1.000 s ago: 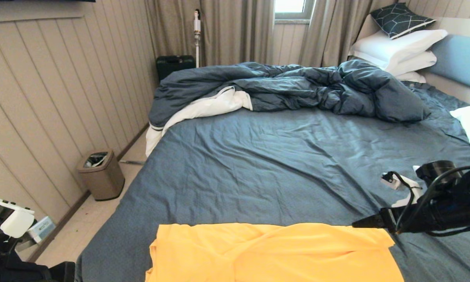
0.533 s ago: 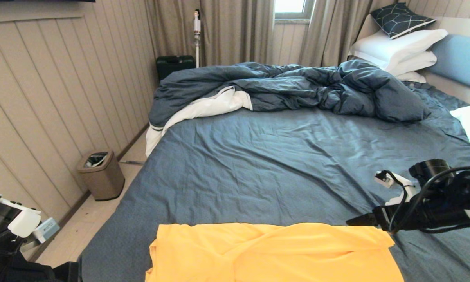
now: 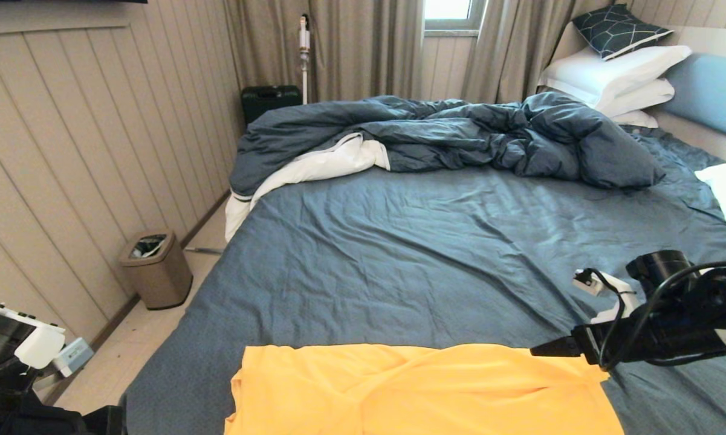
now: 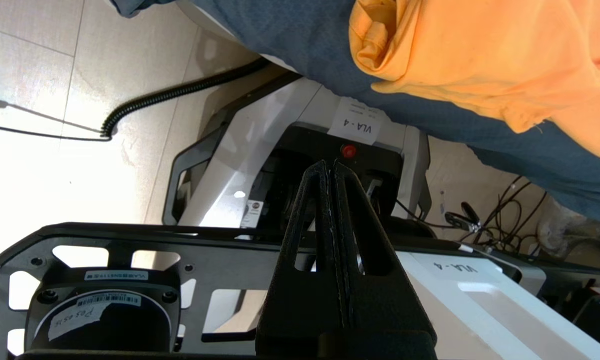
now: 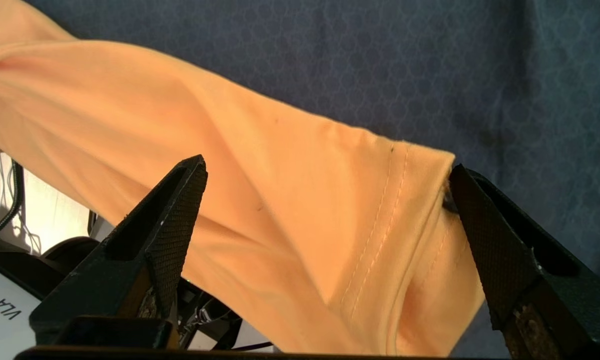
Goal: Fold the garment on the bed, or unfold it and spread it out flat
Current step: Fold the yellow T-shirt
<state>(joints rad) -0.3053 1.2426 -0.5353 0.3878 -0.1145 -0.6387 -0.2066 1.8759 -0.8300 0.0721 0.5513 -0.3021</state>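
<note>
We are seeing the yellow garment [image 3: 423, 393] lying rumpled along the near edge of the bed [image 3: 435, 266], whose slate-blue sheet is showing creases under a bunched dark-blue duvet.

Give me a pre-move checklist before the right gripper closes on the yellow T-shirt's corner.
1. Right gripper open: ok, its fingers stand wide apart.
2. Cloth between the fingers: ok, the hemmed corner of the yellow T-shirt lies between them in the right wrist view.
3. Only the shirt in the bite: cannot tell, the blue sheet lies directly beneath.
4. Left gripper out of the way: ok, shut, parked off the bed's near edge beside the robot's base.
5. Shirt lies flat: not ok, folds run across it in the head view.
6. Duvet away from the shirt: ok, bunched at the far side of the bed.
</note>
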